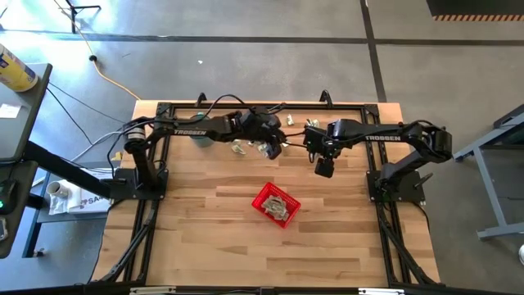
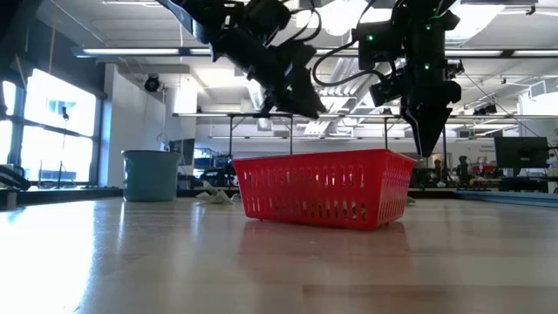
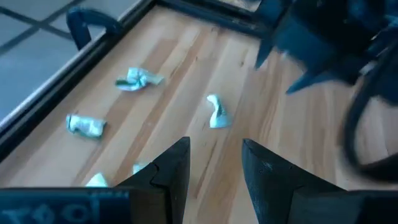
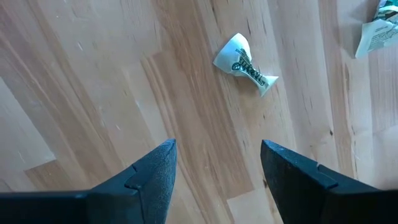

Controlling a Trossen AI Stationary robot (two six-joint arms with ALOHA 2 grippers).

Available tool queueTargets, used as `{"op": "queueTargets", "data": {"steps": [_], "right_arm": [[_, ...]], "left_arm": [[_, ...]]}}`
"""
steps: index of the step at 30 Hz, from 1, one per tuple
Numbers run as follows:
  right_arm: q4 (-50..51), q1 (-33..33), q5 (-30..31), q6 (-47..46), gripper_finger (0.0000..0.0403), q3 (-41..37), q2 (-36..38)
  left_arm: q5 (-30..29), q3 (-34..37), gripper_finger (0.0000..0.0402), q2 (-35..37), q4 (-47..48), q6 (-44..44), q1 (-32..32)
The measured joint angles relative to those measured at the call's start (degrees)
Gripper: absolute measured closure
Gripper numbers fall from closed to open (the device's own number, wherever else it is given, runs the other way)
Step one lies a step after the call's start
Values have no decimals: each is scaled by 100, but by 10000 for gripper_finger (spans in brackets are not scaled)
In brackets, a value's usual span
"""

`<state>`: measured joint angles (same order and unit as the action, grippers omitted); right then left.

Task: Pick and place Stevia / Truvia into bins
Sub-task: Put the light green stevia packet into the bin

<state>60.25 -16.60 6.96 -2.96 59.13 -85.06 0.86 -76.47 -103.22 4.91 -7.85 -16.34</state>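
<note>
Crumpled pale green and white sachets lie on the wood near the far edge: one (image 1: 239, 147) by my left gripper, others (image 1: 291, 120) farther back. In the left wrist view several sachets show, one (image 3: 216, 113) just ahead of the fingers. The red basket (image 1: 275, 204) stands mid-table with sachets inside it (image 1: 281, 209). My left gripper (image 1: 273, 150) (image 3: 214, 165) hovers open and empty above the table. My right gripper (image 1: 324, 170) (image 4: 217, 165) points down, open and empty, with a twisted sachet (image 4: 245, 64) lying ahead of it.
A round teal cup (image 1: 199, 135) (image 2: 150, 174) stands near the far left, under the left arm. The two grippers hang close together behind the basket (image 2: 327, 187). Black frame rails (image 1: 262, 105) border the table. Bare wood lies toward the near edge.
</note>
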Motion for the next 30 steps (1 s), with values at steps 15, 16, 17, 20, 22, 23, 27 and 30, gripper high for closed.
{"op": "queueTargets", "data": {"steps": [15, 16, 17, 20, 22, 23, 27, 30], "right_arm": [[15, -35, 54, -15, 178, 0, 0], [7, -56, 55, -15, 178, 0, 0], [9, -80, 59, -13, 178, 0, 0], [-9, -181, 61, -4, 178, 0, 0], [-11, -256, 57, -2, 178, 0, 0], [-12, -297, 43, 4, 178, 0, 0], [-13, -451, -27, 42, 178, 0, 0], [-9, -556, -147, 42, 178, 0, 0]], "left_arm": [[1559, 6, 224, 113, 4463, 391, -15], [1224, 7, 224, 104, 4796, 480, -11], [790, 11, 224, 101, 5053, 526, -4], [-357, 2, 225, 101, 5270, 617, -18], [-477, 4, 224, 103, 5386, 680, -106], [-470, 4, 224, 101, 5329, 724, -161], [-485, 3, 224, -38, 5026, 762, -299], [-612, -10, 224, -207, 4876, 762, -328]]}}
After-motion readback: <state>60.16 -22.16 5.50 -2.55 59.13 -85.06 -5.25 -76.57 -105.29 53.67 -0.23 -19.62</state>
